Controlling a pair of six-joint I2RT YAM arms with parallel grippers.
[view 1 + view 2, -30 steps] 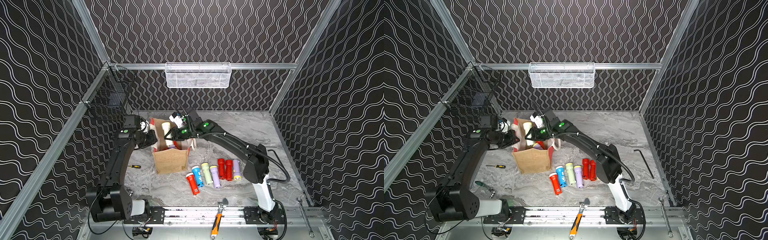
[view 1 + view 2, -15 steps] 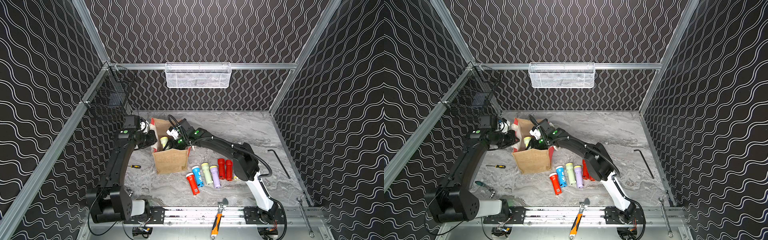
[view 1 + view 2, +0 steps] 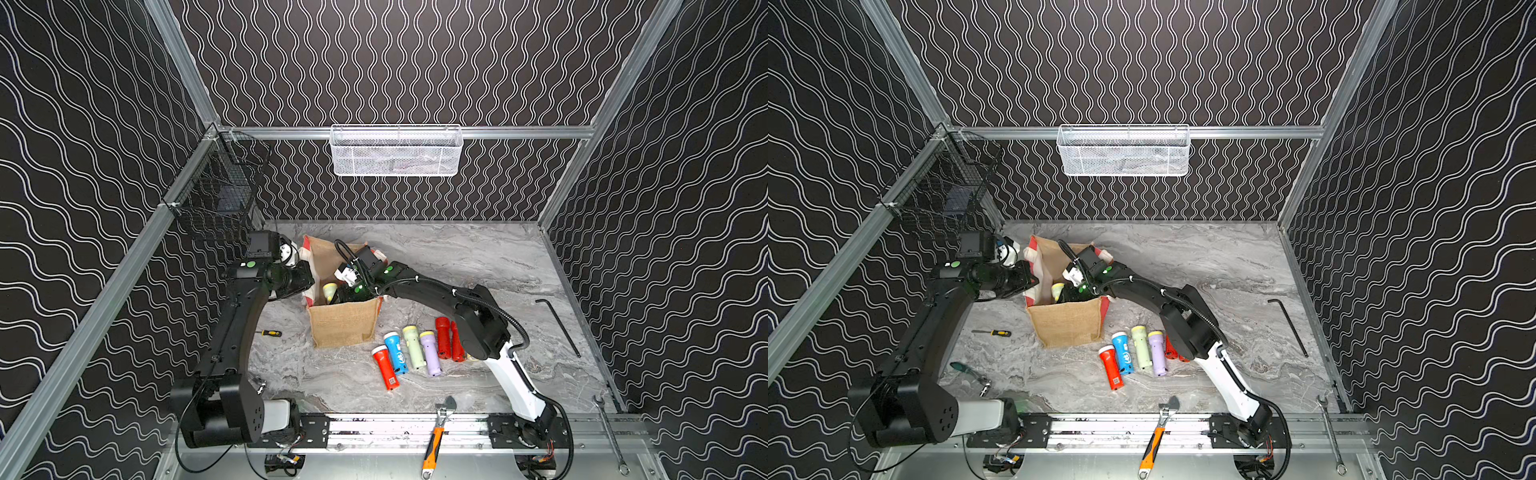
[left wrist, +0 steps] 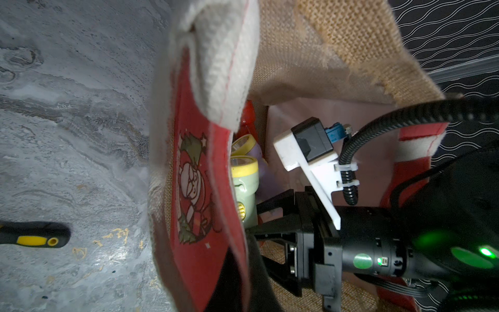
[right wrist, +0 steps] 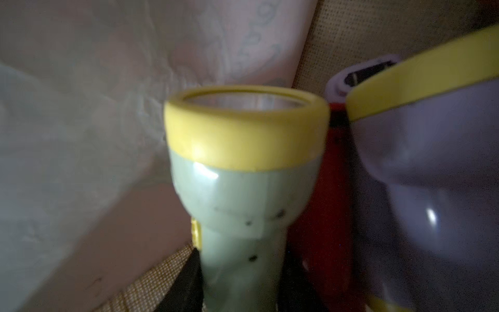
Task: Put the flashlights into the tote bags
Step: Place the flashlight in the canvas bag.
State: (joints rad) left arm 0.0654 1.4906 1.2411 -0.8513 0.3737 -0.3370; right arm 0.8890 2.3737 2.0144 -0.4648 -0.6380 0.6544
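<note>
The tote bag stands open left of centre. My left gripper is shut on its red-and-white side panel, holding the mouth apart. My right gripper is down inside the bag, shut on a pale green flashlight. A lilac flashlight and a red one lie in the bag beside it. Several flashlights lie on the table right of the bag: red, blue, pale green, lilac, red, red, lilac.
A small screwdriver lies left of the bag. An orange-handled wrench and a spanner rest on the front rail, a hex key at the right. A white mesh basket and a black wire basket hang on the walls.
My right gripper has come down from above the bag's mouth into the bag, with the pale green flashlight in it. The left gripper has kept its hold on the panel.
</note>
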